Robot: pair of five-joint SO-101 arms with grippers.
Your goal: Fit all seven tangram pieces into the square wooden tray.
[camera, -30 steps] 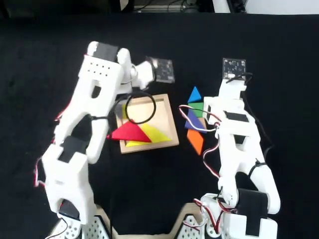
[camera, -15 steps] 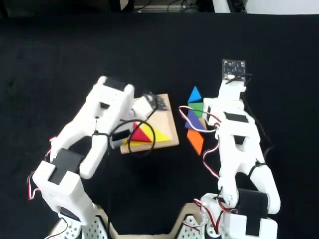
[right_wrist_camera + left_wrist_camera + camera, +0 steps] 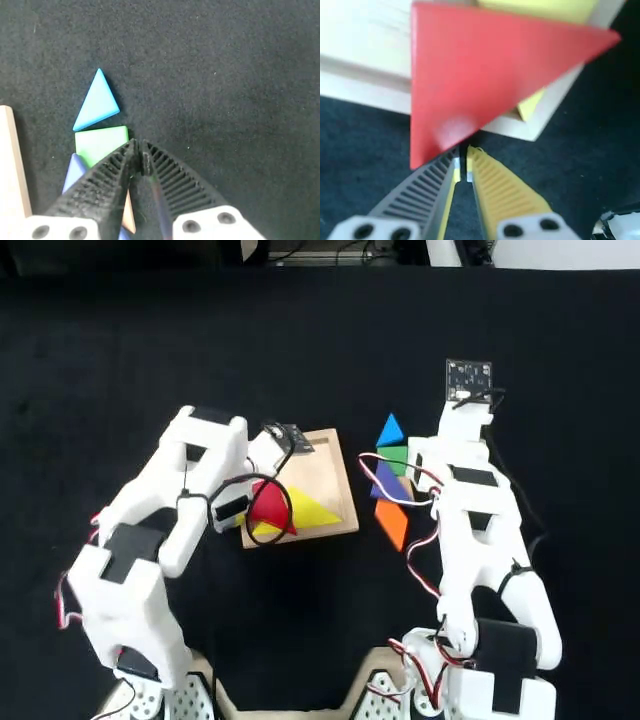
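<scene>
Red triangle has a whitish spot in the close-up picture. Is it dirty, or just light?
Left wrist view: probably just glare, a pale sheen on the red triangle near the left claw shut beside its edge. Right wrist view: the blue triangle and green square look evenly lit, no shiny spot. High view: the wooden tray shows bright bare wood.

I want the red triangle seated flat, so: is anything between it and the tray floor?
Yes. The red triangle overlaps the tray's rim and part of the yellow triangle lying in the tray; both look to keep it from dropping flat. The left gripper, shut, sits at its edge.
</scene>
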